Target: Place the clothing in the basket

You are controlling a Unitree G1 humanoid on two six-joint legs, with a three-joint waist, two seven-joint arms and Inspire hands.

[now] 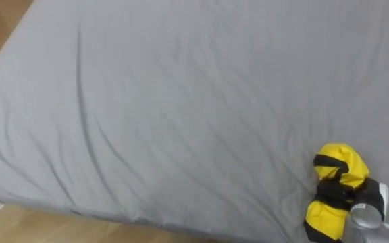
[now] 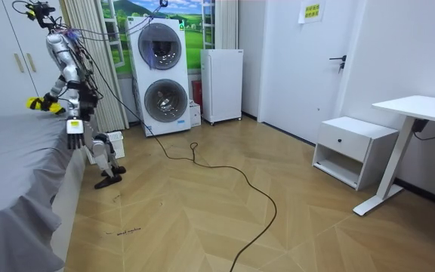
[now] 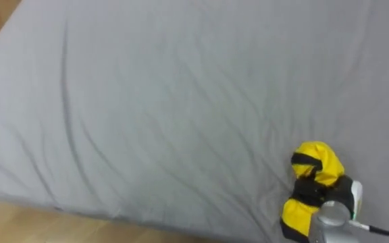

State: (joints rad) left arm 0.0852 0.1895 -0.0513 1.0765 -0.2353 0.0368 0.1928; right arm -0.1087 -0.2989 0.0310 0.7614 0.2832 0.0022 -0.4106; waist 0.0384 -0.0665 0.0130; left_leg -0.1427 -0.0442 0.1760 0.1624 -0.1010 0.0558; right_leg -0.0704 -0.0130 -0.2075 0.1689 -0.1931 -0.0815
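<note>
A bedroom with a wood floor. The grey bed [image 2: 13, 151] takes the room view's left; beyond its far end stand a washer stack [image 2: 161, 75] and a fridge [image 2: 221, 85], and a desk [image 2: 421, 109] is well away across the floor. The robot stands at the bed's side, facing it.

The clothes [image 1: 346, 162], a yellow-and-black bundle, are over the bed near its near edge, in the right hand [image 1: 340, 194], whose dark fingers curl round the cloth. The left hand [image 2: 74, 134] hangs beside the bed's edge, fingers straight and relaxed.

I judge the pickup to be the step in hand: the bundle is grasped but not yet taken from the bed. Next comes a firm hold, a turn from the bed and a walk to the basket.

The eye views give the grasp and the creased sheet up close. The room view adds the stance, the idle hand and the bundle held just clear of the bed.
</note>
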